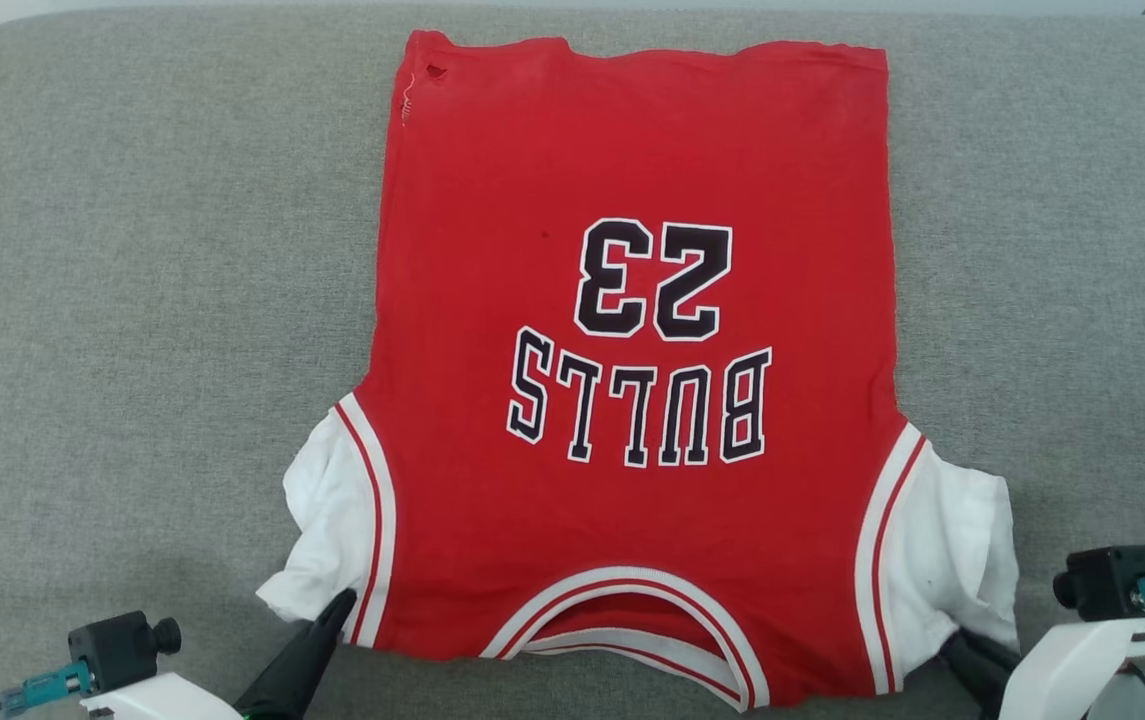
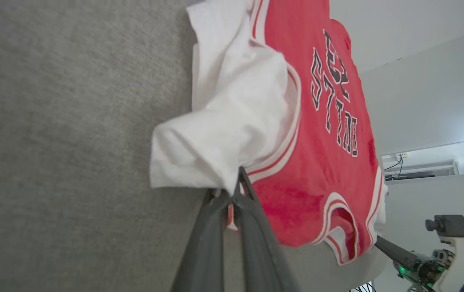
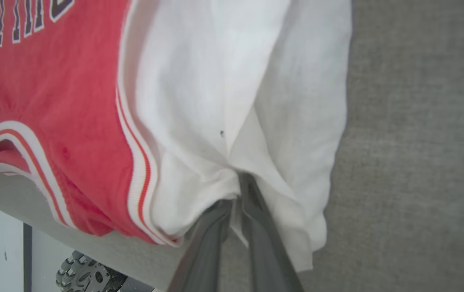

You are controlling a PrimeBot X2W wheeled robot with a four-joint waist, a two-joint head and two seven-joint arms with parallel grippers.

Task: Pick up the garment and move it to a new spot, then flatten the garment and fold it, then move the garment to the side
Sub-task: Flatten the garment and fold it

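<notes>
Red jersey garment lettered BULLS 23, flat at centre frame on grey fabric surface. My left gripper and right gripper each pinch a white sleeve; I judge an uneven pull may slip the cloth.

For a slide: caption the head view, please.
Red jersey spread on grey cushion, collar nearest the robot, left gripper and right gripper pinching its white sleeves.

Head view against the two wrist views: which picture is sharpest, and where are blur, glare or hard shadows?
Head view: sharp and evenly lit, lettering on the garment crisp, soft shadows on the grey fabric surface. Left wrist view: its white sleeve bright and slightly smeared, the left gripper's fingers soft. Right wrist view: the other sleeve nearly washed out, the right gripper's fingers out of focus.
</notes>
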